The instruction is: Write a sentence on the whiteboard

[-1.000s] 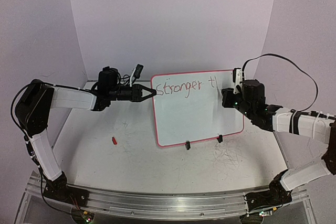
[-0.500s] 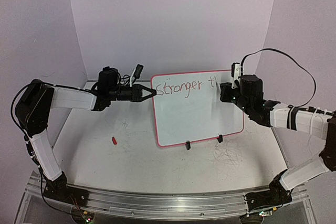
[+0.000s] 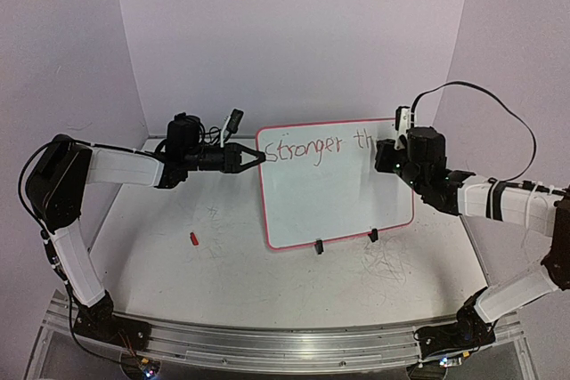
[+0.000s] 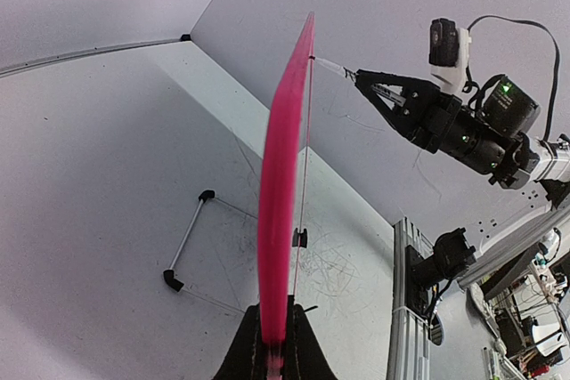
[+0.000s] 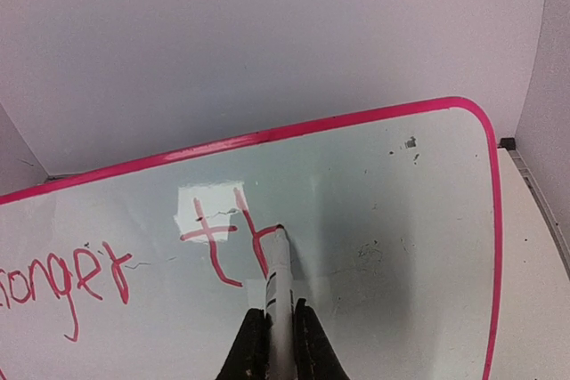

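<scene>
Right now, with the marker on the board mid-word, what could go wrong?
The marker in the right gripper presses on a whiteboard that the left gripper pinches only at its left rim; a hard stroke could twist it and skew the sentence. Also, little space seems left before the right rim.

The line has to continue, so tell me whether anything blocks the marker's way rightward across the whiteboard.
Nothing visible does. Right of the marker, the whiteboard lies bare to its rim, apart from tiny dark specks.

The whiteboard [image 3: 338, 206] is white with a pink-red rim; the sentence [image 3: 303, 149] on it is red-pink. My marker [image 5: 279, 282] is white, my fingers [image 5: 254, 349] are black.
</scene>
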### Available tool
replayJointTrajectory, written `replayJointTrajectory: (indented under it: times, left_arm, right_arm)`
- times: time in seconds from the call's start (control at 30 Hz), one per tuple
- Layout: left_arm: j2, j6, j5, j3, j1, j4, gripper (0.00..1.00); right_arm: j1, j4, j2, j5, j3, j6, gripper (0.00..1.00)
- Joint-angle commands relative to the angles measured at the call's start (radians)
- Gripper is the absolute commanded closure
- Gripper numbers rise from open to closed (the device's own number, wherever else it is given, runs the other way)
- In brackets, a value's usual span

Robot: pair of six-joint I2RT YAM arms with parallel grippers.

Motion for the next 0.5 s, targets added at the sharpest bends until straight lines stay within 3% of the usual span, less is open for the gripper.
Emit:
replayJointTrajectory:
  times: [0.0, 0.47]
  left_arm:
    - [-0.01, 0.027, 0.014, 0.008, -0.024, -0.008, 1.0]
    - [-0.009, 0.026, 0.016, 0.009, -0.026, -0.008, 1.0]
  right_arm:
    - [0.0, -0.02, -0.031, -0.023, -0.035, 0.021, 1.0]
    - [-0.006, -0.017, -0.072, -0.033, -0.022, 0.033, 1.0]
